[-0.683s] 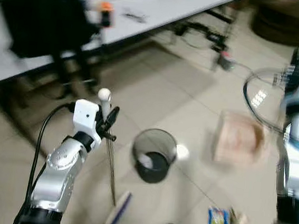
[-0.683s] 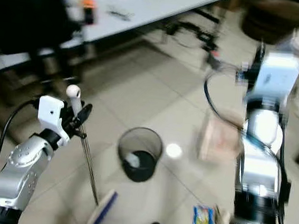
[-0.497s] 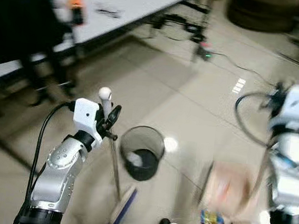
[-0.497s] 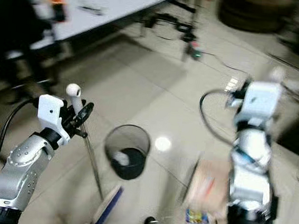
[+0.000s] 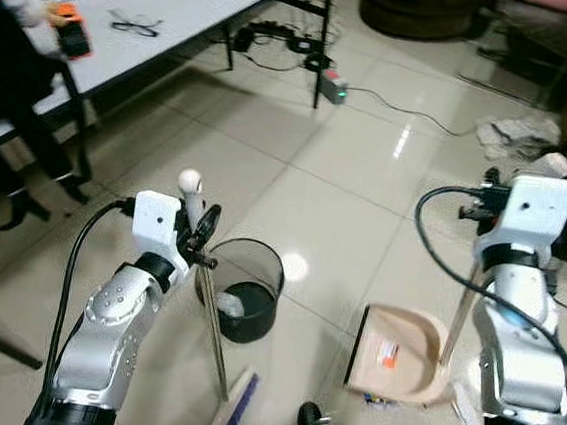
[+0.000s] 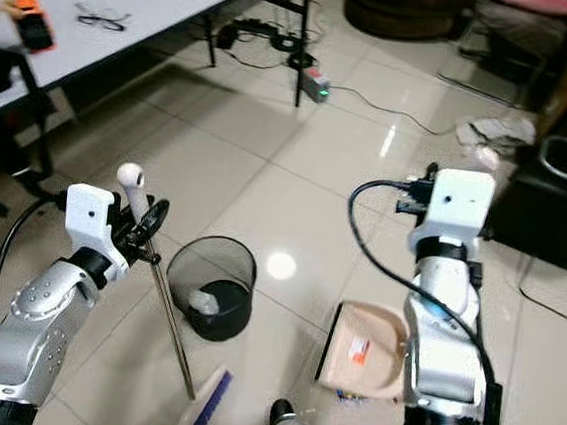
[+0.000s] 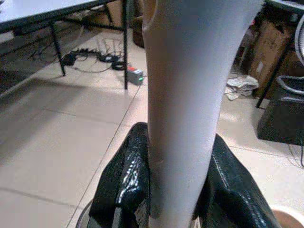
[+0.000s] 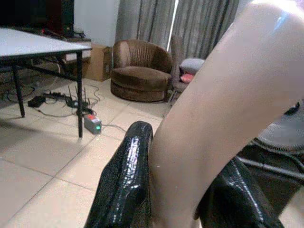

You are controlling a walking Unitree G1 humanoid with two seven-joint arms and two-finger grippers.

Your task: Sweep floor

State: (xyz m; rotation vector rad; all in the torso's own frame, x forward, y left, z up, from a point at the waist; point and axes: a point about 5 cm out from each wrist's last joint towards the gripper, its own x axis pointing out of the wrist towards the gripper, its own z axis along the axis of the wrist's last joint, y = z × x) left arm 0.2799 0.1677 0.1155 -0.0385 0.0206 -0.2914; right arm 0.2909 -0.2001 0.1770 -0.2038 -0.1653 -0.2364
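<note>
Broom, thin metal shaft with a cream handle topped by a round knob, standing nearly upright on the tiled floor, brush head low beside the robot's foot. Clamped near the top by the left pincer, fingers pressed against both sides of the cream handle. Left arm bent at the elbow, forearm raised forward and up, white wrist block uppermost.

Dustpan, beige, tilted on the floor at the right with a small orange-red scrap inside and a colourful wrapper just under its front edge. Long cream handle rising to the right pincer, gripped between its two black fingers. Right arm raised steeply, wrist block high, black cable looping from it.

Black mesh wastebasket on the floor between broom and dustpan, just beside the broom shaft, with pale crumpled rubbish at its bottom.

White bench at upper left, carrying a pair of glasses and an orange-and-black object; black object with hanging straps at its near edge. Power strip with a green light and tangled cables beneath the bench legs. Crumpled cloth on the floor at upper right.

Right wrist view adding a brown armchair, curtains, a cardboard box and a fan grille; left wrist view adding boxes and a black bin.
</note>
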